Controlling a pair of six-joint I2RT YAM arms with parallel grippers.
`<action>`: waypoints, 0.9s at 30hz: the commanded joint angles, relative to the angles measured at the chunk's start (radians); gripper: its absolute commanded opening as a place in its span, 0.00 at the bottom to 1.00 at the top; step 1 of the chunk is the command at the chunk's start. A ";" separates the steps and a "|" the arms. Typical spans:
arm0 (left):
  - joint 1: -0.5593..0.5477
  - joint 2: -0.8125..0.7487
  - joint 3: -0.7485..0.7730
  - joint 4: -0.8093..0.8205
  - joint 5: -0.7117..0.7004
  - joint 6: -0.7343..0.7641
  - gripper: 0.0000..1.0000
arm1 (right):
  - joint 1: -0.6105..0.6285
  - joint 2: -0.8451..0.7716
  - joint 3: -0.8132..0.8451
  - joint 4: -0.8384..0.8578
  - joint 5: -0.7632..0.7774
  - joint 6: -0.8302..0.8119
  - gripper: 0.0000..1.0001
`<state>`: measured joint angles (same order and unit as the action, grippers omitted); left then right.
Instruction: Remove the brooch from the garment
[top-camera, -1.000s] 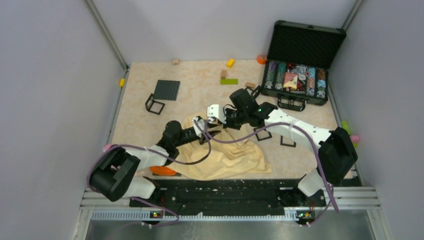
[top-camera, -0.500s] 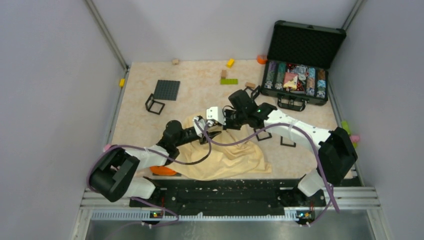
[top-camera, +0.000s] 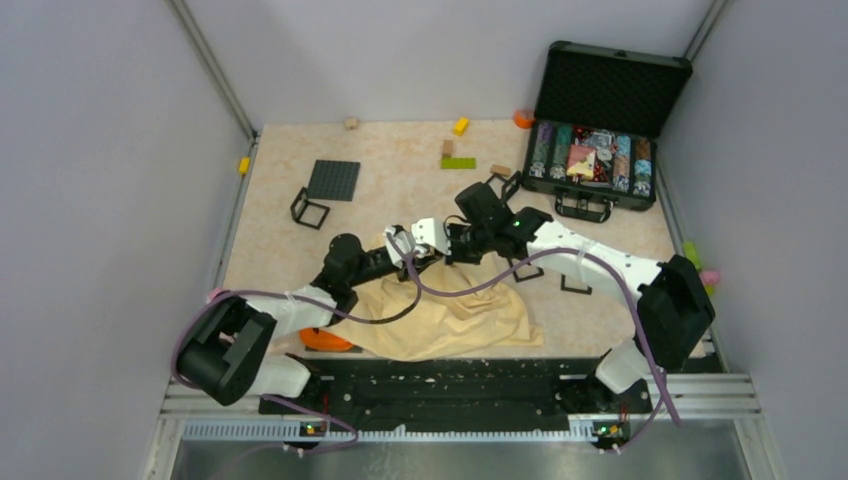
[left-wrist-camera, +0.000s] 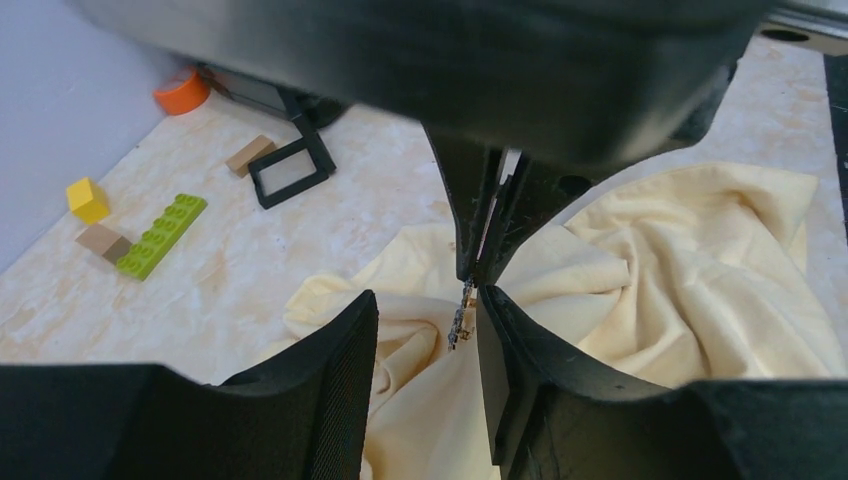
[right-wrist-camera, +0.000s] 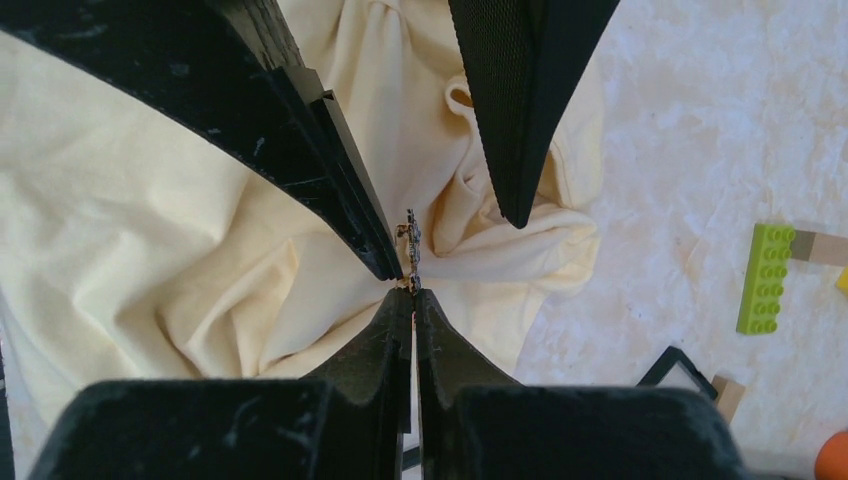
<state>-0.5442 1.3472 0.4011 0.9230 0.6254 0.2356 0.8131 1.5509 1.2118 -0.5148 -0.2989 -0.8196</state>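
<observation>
We saw the two arms meet over the far edge of the garment, a pale yellow cloth lying crumpled on the near half of the counter. The right tool had its fingers pressed together, clamped on one end of the brooch, so that the small metal piece stuck out past the fingertips. The left tool faced it from the left with its fingers apart, one on each side of the brooch. In the left wrist view the brooch hung just beside one finger of that tool; we could not tell whether the two touched. Nor could we tell whether the brooch was free of the garment or joined to it, since it showed only against the folds behind it.

Farther off on the counter lay a green brick with a tan block just beyond it, and a yellow brick nearer the far edge. To the left sat a dark grey plate, with a black frame just on its near side. An open case stood at the far right, with rows of coloured pieces inside. An orange thing showed under the left arm, at the garment's near left edge.
</observation>
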 joint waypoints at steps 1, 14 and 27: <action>0.000 0.021 0.050 -0.043 0.118 0.032 0.45 | 0.014 -0.049 0.014 0.024 -0.037 -0.015 0.00; -0.003 0.069 0.128 -0.231 0.187 0.093 0.39 | 0.015 -0.050 0.019 0.041 -0.026 -0.005 0.00; 0.068 0.076 0.017 0.105 0.253 -0.111 0.42 | -0.006 -0.119 -0.042 0.146 -0.066 0.024 0.00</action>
<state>-0.4782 1.4010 0.4164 0.9249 0.8085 0.1631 0.8089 1.4868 1.1519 -0.4496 -0.3138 -0.8059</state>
